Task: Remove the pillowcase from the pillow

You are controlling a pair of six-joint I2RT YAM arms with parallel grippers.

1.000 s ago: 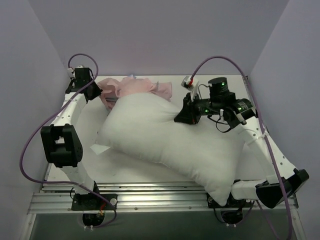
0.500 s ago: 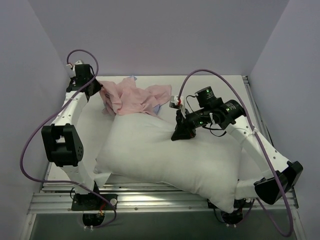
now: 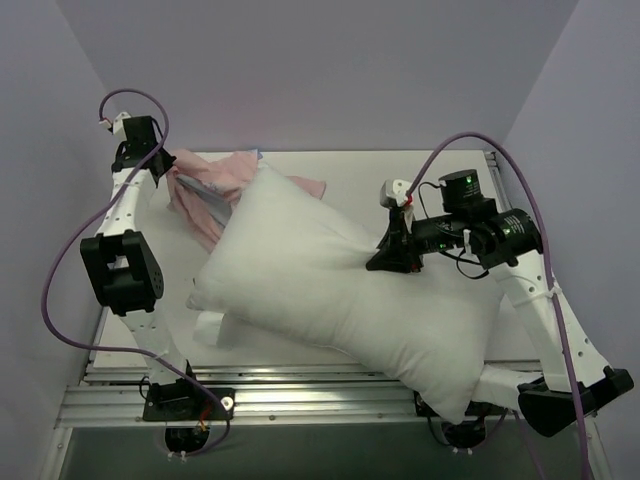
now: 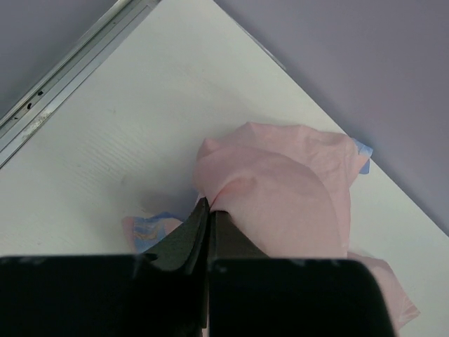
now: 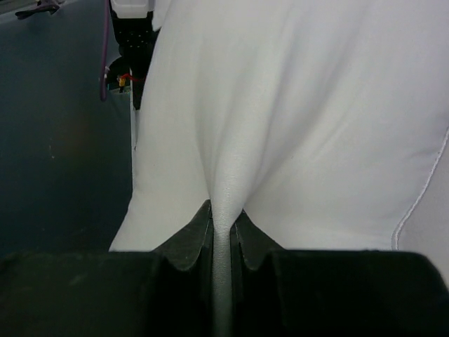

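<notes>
The white puffy pillow (image 3: 330, 290) lies slantwise across the table, lifted on its right side. My right gripper (image 3: 384, 262) is shut on a pinched fold of the pillow (image 5: 295, 119). The pillowcase (image 3: 205, 190), pink side out with blue showing at its edges, is bunched at the back left, behind the pillow's far corner. My left gripper (image 3: 168, 178) is shut on a pink fold of the pillowcase (image 4: 280, 189) and holds it up above the table.
Lilac walls close in the back and both sides. The white table (image 3: 420, 175) shows bare at the back right. A metal rail (image 3: 300, 380) runs along the near edge by the arm bases.
My left gripper has moved up and to the left with the pillowcase. My right gripper has pulled the pillow a little toward the front; the pillow's far corner now points to the back.
</notes>
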